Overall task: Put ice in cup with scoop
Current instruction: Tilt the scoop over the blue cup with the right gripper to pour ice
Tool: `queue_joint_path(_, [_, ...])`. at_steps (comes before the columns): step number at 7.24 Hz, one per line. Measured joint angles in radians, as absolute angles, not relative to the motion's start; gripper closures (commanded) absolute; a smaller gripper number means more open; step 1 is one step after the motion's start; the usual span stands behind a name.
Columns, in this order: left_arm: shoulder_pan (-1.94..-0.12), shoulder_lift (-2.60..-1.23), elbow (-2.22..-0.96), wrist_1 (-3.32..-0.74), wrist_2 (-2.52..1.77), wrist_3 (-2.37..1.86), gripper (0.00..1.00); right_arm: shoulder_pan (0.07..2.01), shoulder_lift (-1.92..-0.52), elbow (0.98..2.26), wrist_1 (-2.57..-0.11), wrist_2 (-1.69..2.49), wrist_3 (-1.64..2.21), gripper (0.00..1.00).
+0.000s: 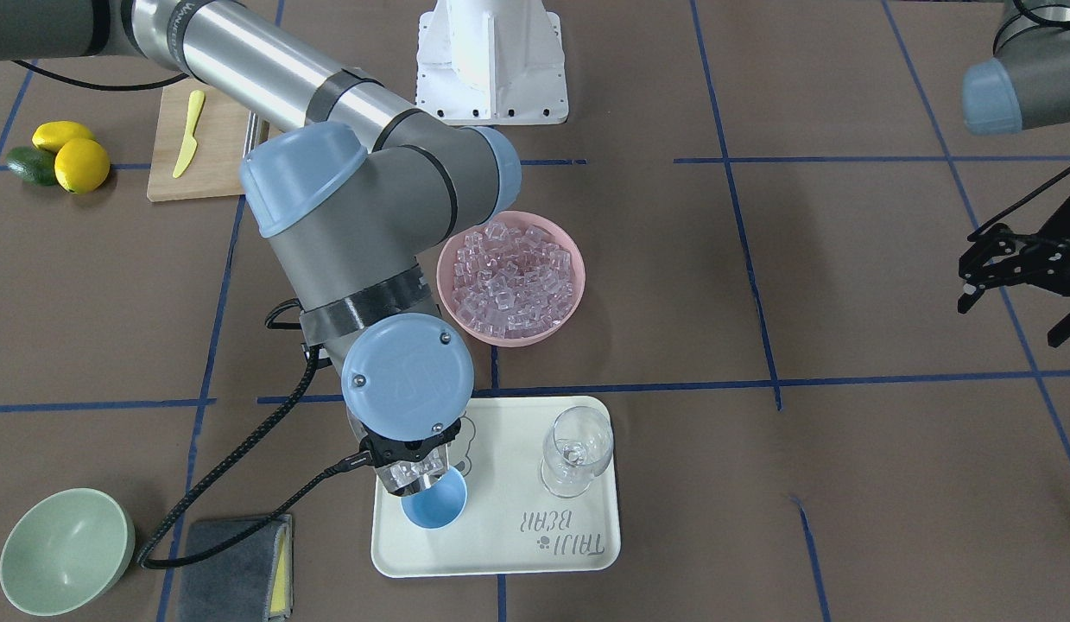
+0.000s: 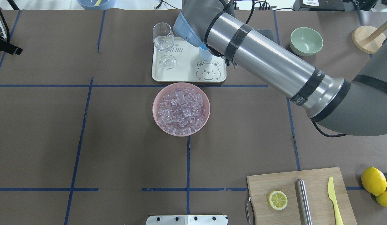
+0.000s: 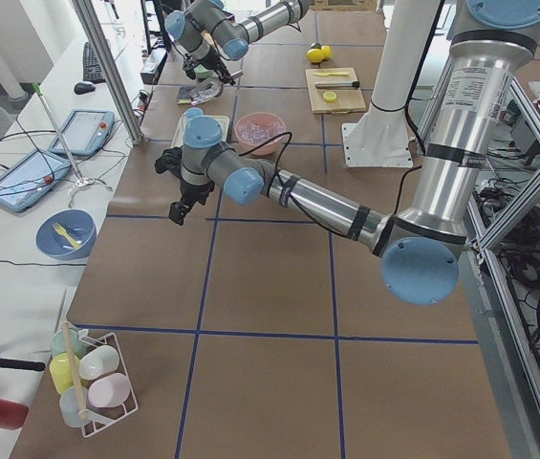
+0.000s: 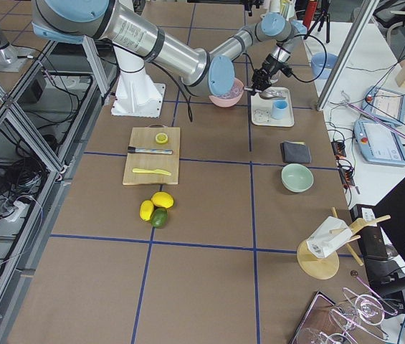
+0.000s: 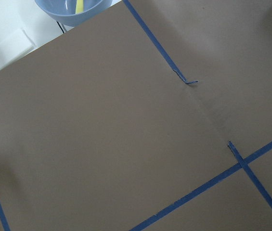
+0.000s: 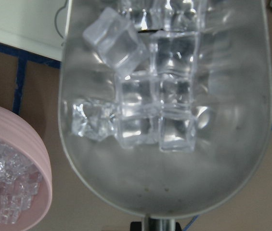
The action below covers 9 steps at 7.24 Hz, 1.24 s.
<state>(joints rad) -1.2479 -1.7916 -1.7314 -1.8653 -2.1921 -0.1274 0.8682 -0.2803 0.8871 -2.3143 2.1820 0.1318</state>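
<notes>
**Nearest the robot, right side.** A cutting board [image 2: 318, 179] carried a lemon half [image 2: 277, 200], a steel cylinder [image 2: 304, 200] and a yellow knife [image 2: 334, 200]. Whole lemons [image 2: 373, 180] lay near its right edge.

**Mid-table, centre.** A pink bowl [image 2: 154, 107] stood filled with ice [image 2: 181, 109].

**Mid-table, far left.** The left gripper [image 1: 1016, 318] hung over bare table, well apart from every item. Its jaws were spread and gripped nothing.

**Far side, centre.** A tray [image 2: 184, 70] lay just beyond the pink bowl.
- A wine glass [image 2: 163, 40] stood upright toward the tray's left.
- The cup [image 1: 435, 510] stood upright toward its right.

**Above the cup.** The right gripper [image 1: 411, 456] pointed downward, jaws closed on the handle of the scoop [image 6: 164, 187]. The contact itself was largely hidden under the wrist. The scoop's trough hung over the cup's rim. Several clear cubes sat in the trough, bunched toward the end away from the handle.

**Far side, right.** A green bowl [image 2: 306, 40] stood upright, off the tray.
</notes>
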Motion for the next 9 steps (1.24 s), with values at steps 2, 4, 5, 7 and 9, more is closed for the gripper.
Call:
queue_joint_path(2, [-1.247, -1.792, -1.731, -1.865, -2.192, -0.127, 0.00, 0.870, -0.278, 0.888, -2.316, 2.118, 0.056, 1.00])
queue_joint_path(4, [-1.246, -1.793, -1.733, -1.865, -2.193, -0.127, 0.00, 0.891, -0.294, 0.888, -2.317, 2.087, -0.057, 1.00])
queue_joint_path(5, [-1.246, -1.793, -1.736, -1.865, -2.193, -0.127, 0.00, 0.897, -0.305, 0.888, -2.317, 2.074, -0.113, 1.00])
queue_joint_path(7, [-1.247, -1.792, -1.741, -1.865, -2.193, -0.127, 0.00, 0.896, -0.316, 0.884, -2.319, 2.035, -0.173, 1.00])
queue_joint_path(9, [-1.247, -1.792, -1.742, -1.865, -2.194, -0.127, 0.00, 0.889, -0.313, 0.882, -2.332, 2.014, -0.192, 1.00])
